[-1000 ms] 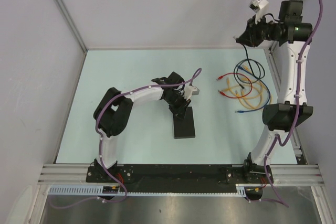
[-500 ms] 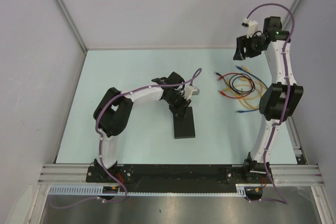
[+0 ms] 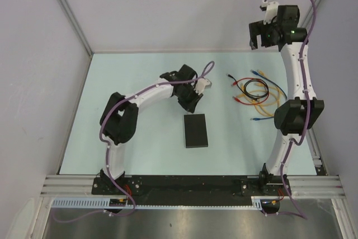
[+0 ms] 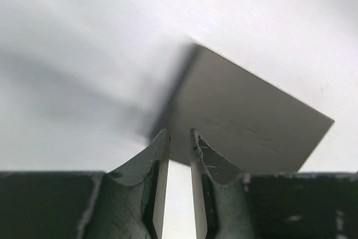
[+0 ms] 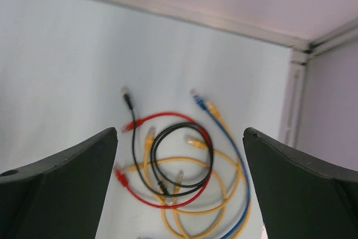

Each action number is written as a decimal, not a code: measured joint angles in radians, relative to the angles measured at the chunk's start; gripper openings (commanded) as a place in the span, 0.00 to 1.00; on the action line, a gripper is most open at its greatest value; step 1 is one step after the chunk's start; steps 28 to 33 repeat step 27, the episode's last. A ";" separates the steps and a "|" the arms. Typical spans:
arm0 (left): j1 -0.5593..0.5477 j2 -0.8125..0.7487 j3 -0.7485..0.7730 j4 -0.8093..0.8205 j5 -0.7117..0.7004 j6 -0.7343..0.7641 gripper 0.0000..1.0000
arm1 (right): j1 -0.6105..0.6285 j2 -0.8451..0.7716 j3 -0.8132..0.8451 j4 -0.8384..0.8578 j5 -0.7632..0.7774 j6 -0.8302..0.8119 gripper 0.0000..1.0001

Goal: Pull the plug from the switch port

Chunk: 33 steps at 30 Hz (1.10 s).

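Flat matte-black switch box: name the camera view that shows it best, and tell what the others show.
Top external view: the flat matte-black rectangular switch lies whole, all four edges visible. The left wrist view shows only part of it, blurred, beyond the left pincer. The right wrist view shows none of it.

Pale table (image 3: 128, 71) — switch (image 3: 196, 131), cables (image 3: 260, 94) (tangled)
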 measured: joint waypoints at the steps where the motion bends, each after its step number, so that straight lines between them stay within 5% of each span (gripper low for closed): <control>1: 0.011 -0.001 0.029 -0.007 -0.012 0.003 0.32 | 0.000 -0.010 0.011 0.017 0.032 0.019 1.00; 4: 0.064 -0.013 0.126 -0.016 -0.045 0.013 0.43 | 0.018 -0.046 0.010 0.093 0.182 0.060 1.00; 7: 0.130 -0.051 0.185 -0.030 -0.066 0.018 0.99 | 0.086 -0.089 -0.027 0.172 0.336 0.061 1.00; 12: 0.257 -0.164 0.265 -0.053 -0.097 0.017 1.00 | 0.254 -0.101 -0.037 0.209 0.438 0.077 1.00; 19: 0.425 -0.454 0.187 0.023 -0.227 -0.061 1.00 | 0.285 -0.155 -0.169 0.230 0.550 0.138 1.00; 33: 0.441 -0.531 0.043 0.079 -0.311 -0.079 1.00 | 0.311 -0.171 -0.215 0.229 0.608 0.159 1.00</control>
